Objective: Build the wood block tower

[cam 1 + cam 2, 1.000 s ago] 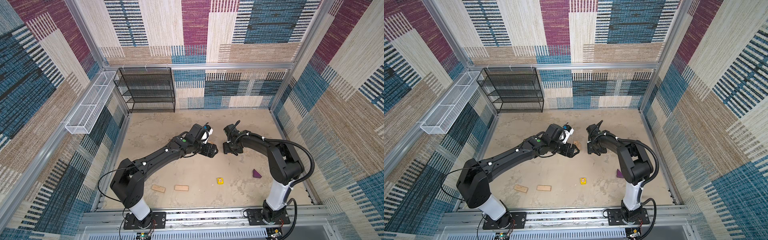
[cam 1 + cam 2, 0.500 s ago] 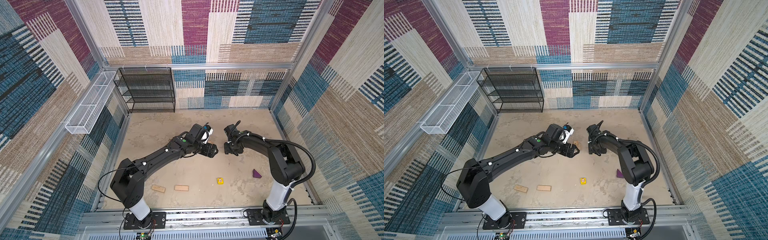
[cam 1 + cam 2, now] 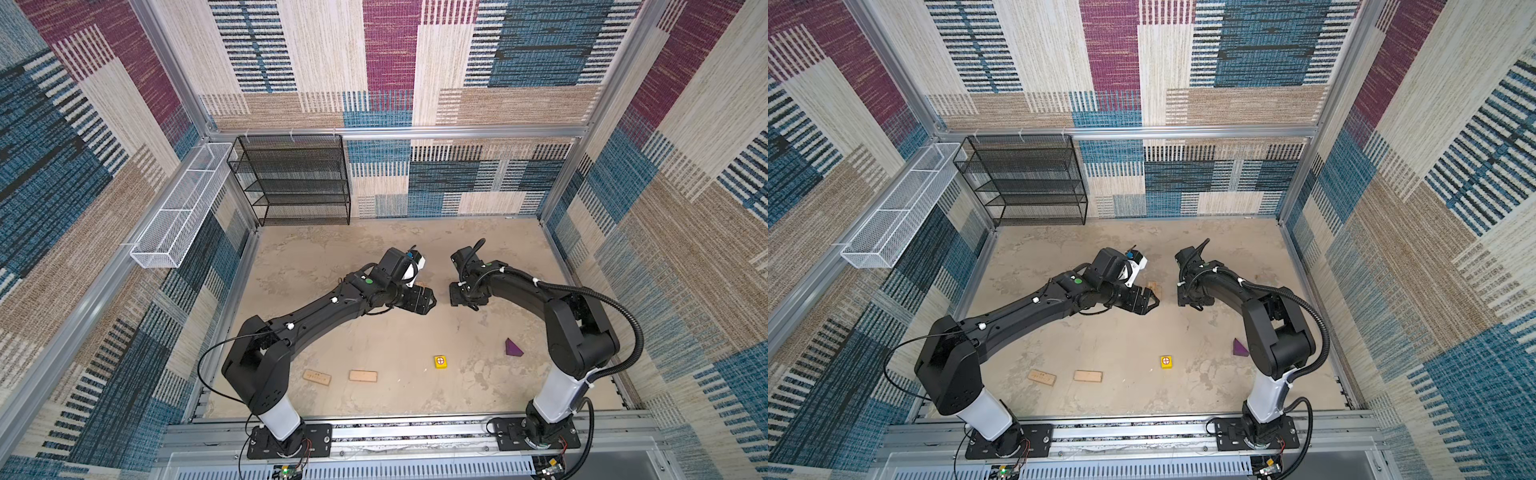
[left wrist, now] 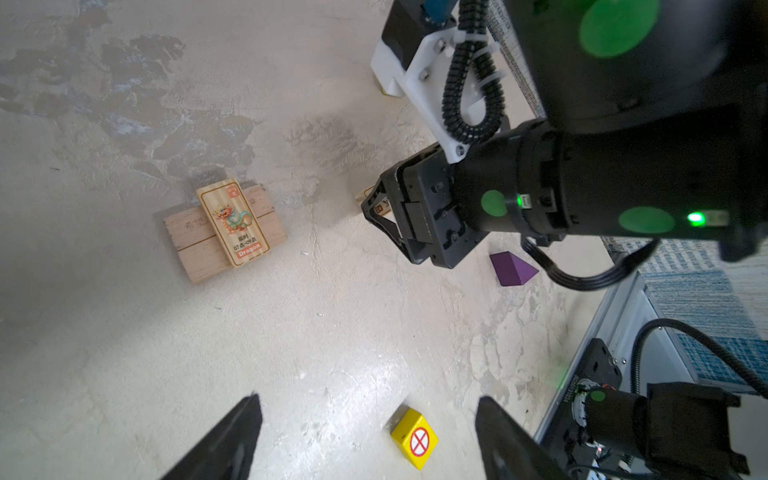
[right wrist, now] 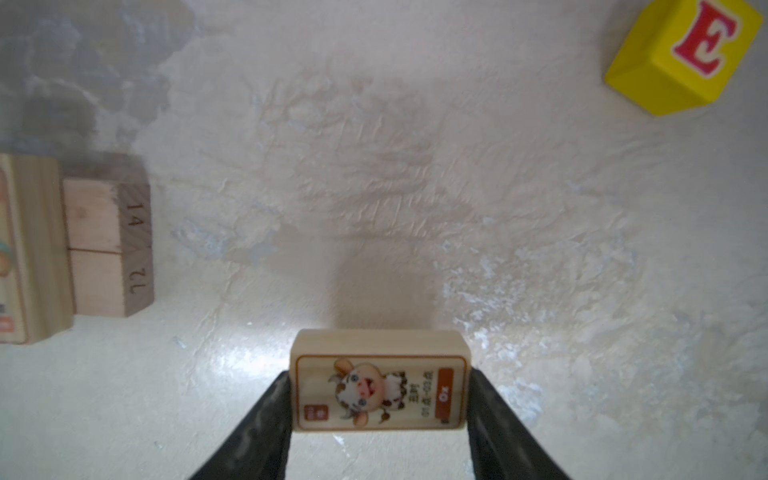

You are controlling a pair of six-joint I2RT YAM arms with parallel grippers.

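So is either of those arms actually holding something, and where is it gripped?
Yes. The right arm's jaws clamp the small ox-picture block by its two short ends, lifted off the floor. The left arm's jaws stand open, holding nothing.

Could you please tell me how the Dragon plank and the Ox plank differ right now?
The Dragon plank lies flat across two plain blocks, untouched; the Ox plank is clamped in the right end effector. The Dragon plank shows a dragon, the Ox plank a cartoon ox. Both are tan printed planks with an orange name label.
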